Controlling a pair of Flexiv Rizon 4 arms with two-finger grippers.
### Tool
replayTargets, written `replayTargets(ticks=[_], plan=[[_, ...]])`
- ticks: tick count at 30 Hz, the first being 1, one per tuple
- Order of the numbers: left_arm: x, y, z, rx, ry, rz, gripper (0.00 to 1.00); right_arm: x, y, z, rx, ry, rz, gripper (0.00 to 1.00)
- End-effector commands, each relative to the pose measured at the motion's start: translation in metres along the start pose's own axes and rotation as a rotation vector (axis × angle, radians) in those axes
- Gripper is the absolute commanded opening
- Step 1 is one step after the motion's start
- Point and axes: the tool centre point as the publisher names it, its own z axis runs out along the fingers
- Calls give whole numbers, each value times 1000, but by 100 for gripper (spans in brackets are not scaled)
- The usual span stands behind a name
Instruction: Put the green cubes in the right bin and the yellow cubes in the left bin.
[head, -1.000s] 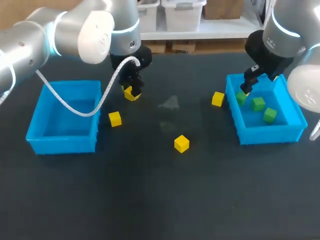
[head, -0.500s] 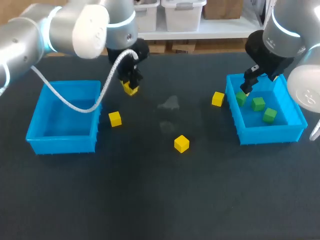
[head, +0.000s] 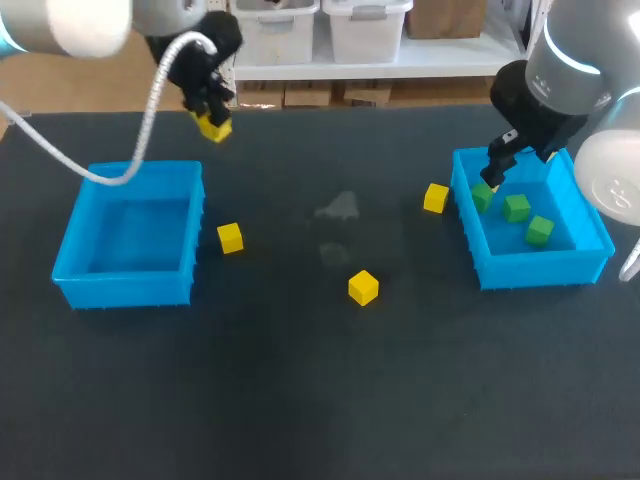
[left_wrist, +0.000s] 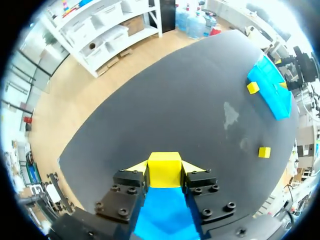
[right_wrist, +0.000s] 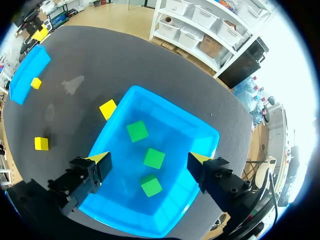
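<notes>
The left gripper (head: 211, 115) hangs above the far edge of the table (head: 300, 400), beyond the far right corner of the left bin (head: 125, 288). A held yellow cube (head: 213, 127) sits at its fingertips. Nearer than this gripper, a 2nd yellow cube (head: 230, 237) lies just beside that bin's right wall. The right gripper (head: 497, 172) hovers over the far middle part of the right bin (head: 540, 268). Inside that bin, the 1st green cube (head: 483, 196) lies right under the gripper, the 2nd green cube (head: 516, 207) just to its right, and the 3rd green cube (head: 539, 230) farther right and nearer. A 3rd yellow cube (head: 435, 197) lies left of this gripper, just outside the bin wall. A 4th yellow cube (head: 363, 287) lies mid-table, well apart from both grippers.
</notes>
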Motion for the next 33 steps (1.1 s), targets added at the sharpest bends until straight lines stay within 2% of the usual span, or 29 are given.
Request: replayTargets(ticks=[1,8,17,23,32,33], plan=[[50,7,-20,-17,-114,-27,0,1,0,-1,2,-4,1,100],[87,16,-24,-20,-104,-91,0,1,0,-1,2,-4,1,100],[113,13,-8,-1,-71,-136,0,1,0,-1,2,-4,1,100],[126,10,12,7,-35,-149,0,1,0,-1,2,-4,1,100],[129,9,28,20,10,-173,0,1,0,-1,2,-4,1,100],[129,9,28,19,11,-172,16,1,0,-1,2,-4,1,100]])
